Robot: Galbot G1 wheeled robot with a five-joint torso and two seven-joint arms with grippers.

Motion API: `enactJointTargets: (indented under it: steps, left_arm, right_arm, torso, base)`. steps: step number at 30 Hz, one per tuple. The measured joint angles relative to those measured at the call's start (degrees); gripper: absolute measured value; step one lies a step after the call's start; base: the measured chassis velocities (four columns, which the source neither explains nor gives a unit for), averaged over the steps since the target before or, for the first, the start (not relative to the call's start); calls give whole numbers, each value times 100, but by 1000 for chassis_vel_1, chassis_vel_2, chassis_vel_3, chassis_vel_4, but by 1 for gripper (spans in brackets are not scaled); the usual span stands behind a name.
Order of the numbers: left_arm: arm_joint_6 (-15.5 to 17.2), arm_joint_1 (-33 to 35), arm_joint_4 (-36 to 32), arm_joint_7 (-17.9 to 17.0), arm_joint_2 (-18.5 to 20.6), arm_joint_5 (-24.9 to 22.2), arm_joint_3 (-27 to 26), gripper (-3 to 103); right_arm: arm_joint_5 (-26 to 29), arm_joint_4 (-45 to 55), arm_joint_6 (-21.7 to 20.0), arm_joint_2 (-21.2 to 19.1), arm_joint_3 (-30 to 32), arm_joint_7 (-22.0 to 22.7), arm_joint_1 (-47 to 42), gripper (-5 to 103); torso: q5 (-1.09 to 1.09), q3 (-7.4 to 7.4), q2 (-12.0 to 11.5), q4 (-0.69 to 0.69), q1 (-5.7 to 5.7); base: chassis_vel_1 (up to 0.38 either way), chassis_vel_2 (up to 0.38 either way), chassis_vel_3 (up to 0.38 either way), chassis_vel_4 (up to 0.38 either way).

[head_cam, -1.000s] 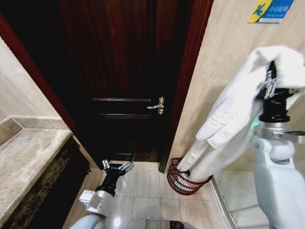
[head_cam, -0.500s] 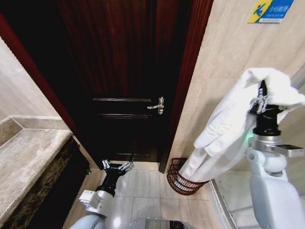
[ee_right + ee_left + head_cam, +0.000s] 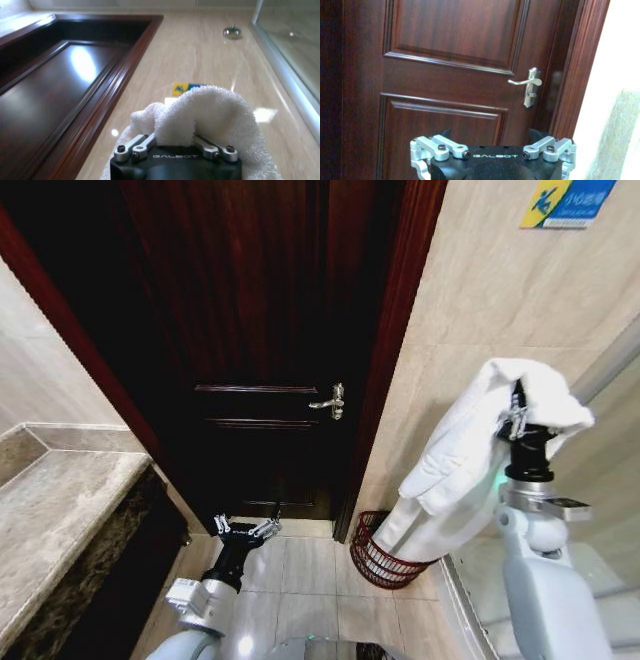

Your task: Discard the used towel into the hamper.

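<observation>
A white towel (image 3: pixel 455 465) hangs long from my right gripper (image 3: pixel 516 418), which is raised at the right and shut on the towel's top fold. The towel's lower end reaches down into the hamper (image 3: pixel 380 558), a small dark reddish-brown open-weave basket on the floor by the door frame. The right wrist view shows the towel (image 3: pixel 205 120) bunched between the fingers (image 3: pixel 137 144) of that gripper (image 3: pixel 175 144). My left gripper (image 3: pixel 243 530) is parked low near the floor, open, pointing at the door; its fingers (image 3: pixel 440 148) hold nothing.
A dark wooden door (image 3: pixel 260 330) with a metal lever handle (image 3: pixel 330 402) stands straight ahead. A stone counter (image 3: pixel 55 520) is at the left. Beige tiled wall (image 3: pixel 480 300) with a blue-yellow sign (image 3: pixel 567 202) and a glass panel edge (image 3: pixel 610 360) are at the right.
My right gripper has come down and slightly leftward with the towel, so more of the towel sinks toward the hamper. The left arm has not moved.
</observation>
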Motion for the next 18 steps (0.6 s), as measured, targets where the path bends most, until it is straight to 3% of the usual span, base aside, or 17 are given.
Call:
enactJointTargets:
  steps: [18]
  left_arm:
    - [0,0,0,0,0,0,0,100]
  right_arm:
    - [-44,-422,290,261,-71,-198,-455,11]
  torso:
    - [0,0,0,0,-1]
  base:
    - [0,0,0,0]
